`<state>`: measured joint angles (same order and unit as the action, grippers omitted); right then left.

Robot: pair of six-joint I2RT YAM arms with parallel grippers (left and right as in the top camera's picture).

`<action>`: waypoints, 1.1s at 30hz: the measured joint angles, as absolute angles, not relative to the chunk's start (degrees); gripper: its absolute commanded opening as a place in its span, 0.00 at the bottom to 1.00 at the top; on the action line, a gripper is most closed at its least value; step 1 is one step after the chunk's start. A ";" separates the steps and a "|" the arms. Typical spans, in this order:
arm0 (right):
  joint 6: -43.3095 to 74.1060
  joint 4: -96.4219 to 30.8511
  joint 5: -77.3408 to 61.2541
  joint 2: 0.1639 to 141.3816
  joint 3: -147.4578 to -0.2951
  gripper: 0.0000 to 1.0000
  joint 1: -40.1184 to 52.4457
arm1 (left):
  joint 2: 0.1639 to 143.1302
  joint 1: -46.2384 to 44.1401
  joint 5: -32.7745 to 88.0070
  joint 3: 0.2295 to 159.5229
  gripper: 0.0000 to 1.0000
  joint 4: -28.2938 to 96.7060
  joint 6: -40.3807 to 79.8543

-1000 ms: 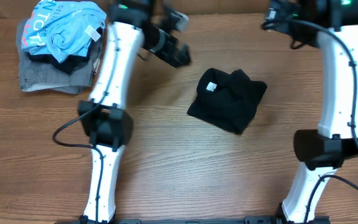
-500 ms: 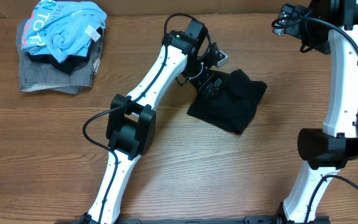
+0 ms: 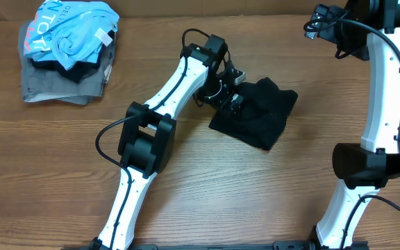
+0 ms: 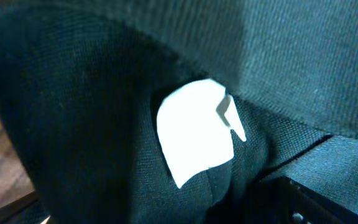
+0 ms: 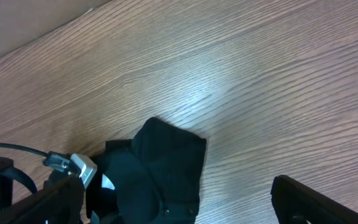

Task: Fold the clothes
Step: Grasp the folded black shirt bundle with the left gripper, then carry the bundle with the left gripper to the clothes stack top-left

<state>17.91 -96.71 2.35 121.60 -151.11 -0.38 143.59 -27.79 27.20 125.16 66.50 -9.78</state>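
**LEFT GRIPPER AT BLACK SHIRT; RIGHT GRIPPER SPREAD AND CLEAR**

All positions are given relative to the black shirt (image 3: 259, 114). It is seen lying on the wooden table (image 3: 186, 201) as a compact, roughly square bundle, with a lumpy corner turned toward the far edge.

Nearest to the viewer, the two arm columns are located. The left arm (image 3: 144, 139) is found nearer than the shirt and to its left. The right arm (image 3: 370, 163) is found nearer than the shirt and to its right.

The left gripper (image 3: 232, 99) is placed at the shirt's left edge, touching the fabric. In the left wrist view the frame is filled by black knit cloth, and a white tag (image 4: 194, 130) is shown lying on it with one corner curled up. Only dark, hard-edged parts of both fingers are visible at the lower left and lower right. The jaws are apart, not closed on the cloth.

The right gripper (image 5: 177, 199) is held beyond the shirt and to its right, well apart from it and high above the table. Its fingers (image 5: 36, 205) are seen spread wide, with nothing gripped between them.

Well apart from the shirt, beyond it and far to its left, a pile is found. A light blue garment (image 3: 71, 31) with lettering is laid on top of a grey garment (image 3: 54, 87).
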 measured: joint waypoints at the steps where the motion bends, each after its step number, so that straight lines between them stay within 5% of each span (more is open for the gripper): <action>1: 17.91 -96.68 2.35 121.60 -151.11 1.00 -0.38 | 143.59 -27.92 27.18 125.16 0.98 66.65 -9.30; 11: 17.93 -97.10 2.35 121.60 -151.11 1.00 -0.38 | 143.59 -32.82 26.30 124.90 0.76 62.54 -6.85; 13: 17.89 -97.12 2.35 121.60 -151.11 1.00 -0.38 | 143.59 -33.67 26.30 124.90 0.64 61.23 -6.13; 19: 17.91 -97.12 2.35 121.60 -151.11 1.00 -0.38 | 143.59 -34.13 26.35 124.86 0.04 58.52 -3.31; 33: 17.89 -97.12 2.44 121.60 -151.11 1.00 -1.06 | 143.61 -29.93 36.71 133.27 0.04 63.70 -0.62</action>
